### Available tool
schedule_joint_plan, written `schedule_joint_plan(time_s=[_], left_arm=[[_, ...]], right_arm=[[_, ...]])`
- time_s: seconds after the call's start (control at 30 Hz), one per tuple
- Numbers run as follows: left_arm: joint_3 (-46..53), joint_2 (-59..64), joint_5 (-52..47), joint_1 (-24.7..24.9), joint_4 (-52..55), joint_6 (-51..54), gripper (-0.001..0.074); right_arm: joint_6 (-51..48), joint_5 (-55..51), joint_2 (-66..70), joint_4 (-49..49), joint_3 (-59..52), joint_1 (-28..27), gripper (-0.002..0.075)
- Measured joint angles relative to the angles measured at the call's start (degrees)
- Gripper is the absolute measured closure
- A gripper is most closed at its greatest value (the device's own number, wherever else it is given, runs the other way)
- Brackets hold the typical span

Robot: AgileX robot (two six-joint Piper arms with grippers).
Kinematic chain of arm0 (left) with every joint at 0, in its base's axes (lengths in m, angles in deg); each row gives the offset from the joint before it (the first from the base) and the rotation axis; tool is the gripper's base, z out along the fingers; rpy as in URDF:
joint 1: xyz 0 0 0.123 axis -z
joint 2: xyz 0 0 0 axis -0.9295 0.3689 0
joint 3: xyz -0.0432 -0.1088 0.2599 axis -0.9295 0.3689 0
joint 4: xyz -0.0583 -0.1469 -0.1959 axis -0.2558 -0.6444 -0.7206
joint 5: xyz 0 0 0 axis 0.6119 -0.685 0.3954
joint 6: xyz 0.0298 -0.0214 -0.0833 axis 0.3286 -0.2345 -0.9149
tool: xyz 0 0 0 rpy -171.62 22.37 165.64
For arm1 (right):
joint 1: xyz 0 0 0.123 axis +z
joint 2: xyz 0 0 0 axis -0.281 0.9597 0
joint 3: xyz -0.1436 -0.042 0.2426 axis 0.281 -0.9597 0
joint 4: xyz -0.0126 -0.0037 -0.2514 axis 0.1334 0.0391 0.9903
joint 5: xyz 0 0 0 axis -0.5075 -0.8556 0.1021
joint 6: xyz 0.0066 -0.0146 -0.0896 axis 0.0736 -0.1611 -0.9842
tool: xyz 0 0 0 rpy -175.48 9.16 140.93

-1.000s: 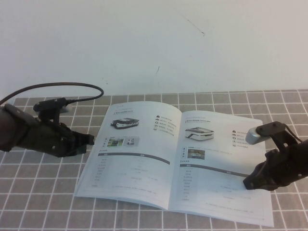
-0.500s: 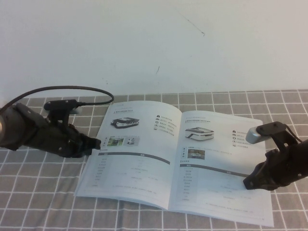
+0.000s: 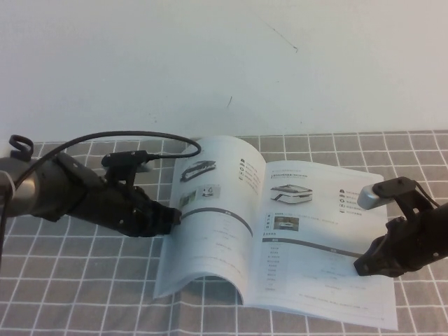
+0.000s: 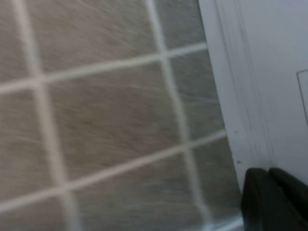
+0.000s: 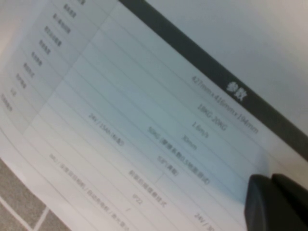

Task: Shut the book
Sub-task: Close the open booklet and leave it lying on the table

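Grey checked desk (image 3: 84, 280), book (image 3: 294, 280) open mid-desk. My L gripper (image 3: 171, 218), pressed together, props left page (image 3: 210, 238) half up; R gripper (image 3: 360, 268), also pressed together, pins right page (image 3: 322, 210). Approx halfway; fold-over left.

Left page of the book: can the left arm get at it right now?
Probably yes: the left gripper sits at the outer edge of the raised left page, nothing between. The right gripper rests on the right page.
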Motion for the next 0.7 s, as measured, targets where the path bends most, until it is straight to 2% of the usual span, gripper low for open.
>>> schedule_joint_plan(time_s=[0.17,0.47,0.63,0.7], left_arm=[[-0.2,0.9,-7.8,0.6,-10.2,2.5,0.0738],[-3.1,1.4,-30.6,1.0,-40.4,18.6,0.0738],[-3.3,1.3,-35.2,1.2,-43.5,21.0,0.0724],[-3.3,1.3,-35.4,1.2,-43.7,21.1,0.0663]], right_arm=[[0.0,0.1,0.0,0.0,0.0,0.0,0.0729],[0.0,0.2,0.0,-0.2,0.0,0.0,0.0729],[0.0,0.3,0.0,-0.3,0.0,0.0,0.0729],[0.0,0.3,0.0,-0.3,0.0,0.0,0.0729]])
